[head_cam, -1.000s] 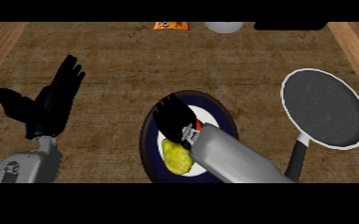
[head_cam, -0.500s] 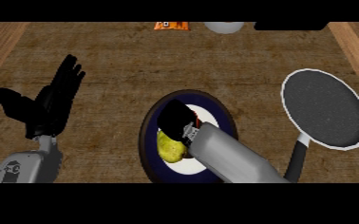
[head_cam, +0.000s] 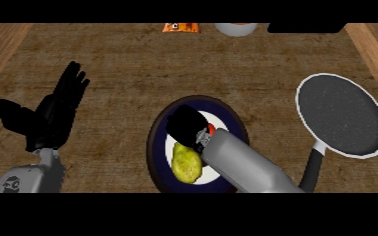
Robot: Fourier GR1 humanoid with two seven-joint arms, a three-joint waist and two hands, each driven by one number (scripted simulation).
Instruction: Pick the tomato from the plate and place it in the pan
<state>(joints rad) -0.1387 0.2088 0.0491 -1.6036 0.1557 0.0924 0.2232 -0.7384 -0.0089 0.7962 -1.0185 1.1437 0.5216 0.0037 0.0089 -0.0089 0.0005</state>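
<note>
Right hand [head_cam: 184, 125]: over the plate [head_cam: 157, 145]; grasp cannot be told.
Yellow-green lump [head_cam: 186, 162]: lying on the plate.
Pan [head_cam: 343, 115]: right of plate, nothing in it.
Left hand [head_cam: 48, 115]: left of plate, open, resting.
Progress: seemingly 0 of 2 steps done.

We see a brown wooden bench [head_cam: 133, 70]. Lighter wood strips [head_cam: 10, 40] run down both sides. At its far edge sit an orange thing [head_cam: 181, 27], a white thing [head_cam: 236, 29] and a black thing [head_cam: 306, 27].
</note>
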